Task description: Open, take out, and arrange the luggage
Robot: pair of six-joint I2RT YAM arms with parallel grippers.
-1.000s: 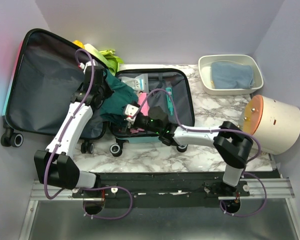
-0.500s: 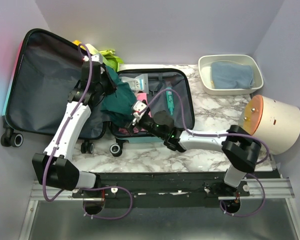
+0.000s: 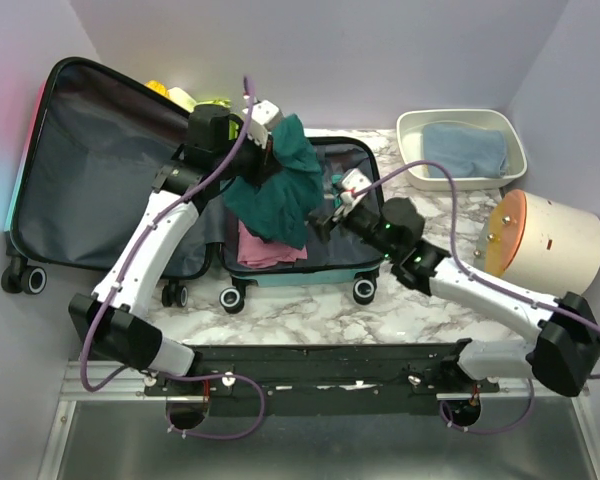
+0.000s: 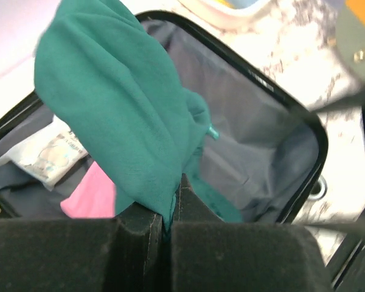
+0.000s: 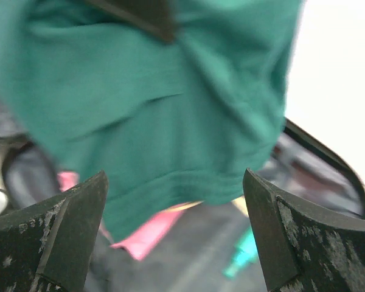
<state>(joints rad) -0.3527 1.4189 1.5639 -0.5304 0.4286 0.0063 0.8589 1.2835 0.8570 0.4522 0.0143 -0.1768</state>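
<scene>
The luggage lies open on the marble table, its dark grey lined lid (image 3: 90, 170) flat on the left and its base (image 3: 372, 235) in the middle. My left gripper (image 3: 270, 125) is shut on a teal cloth (image 3: 280, 195) and holds it hanging above the base. In the left wrist view the cloth (image 4: 121, 115) runs into the closed fingers (image 4: 134, 243) over the base rim (image 4: 280, 97). My right gripper (image 3: 335, 208) is open and empty just right of the cloth. In the right wrist view the cloth (image 5: 146, 103) hangs beyond the spread fingers (image 5: 67, 231).
A pink cloth (image 3: 265, 245), a white packet (image 4: 45, 158) and a small teal item (image 5: 246, 252) lie in the base. A white tray (image 3: 510, 125) with a blue cloth stands back right. A beige drum with an orange lid (image 3: 550, 245) stands right. Yellow-green items (image 3: 195, 100) lie behind the lid.
My left gripper has lifted the teal cloth up out of the base, toward the back right. My right gripper has drawn back to the right, away from the cloth.
</scene>
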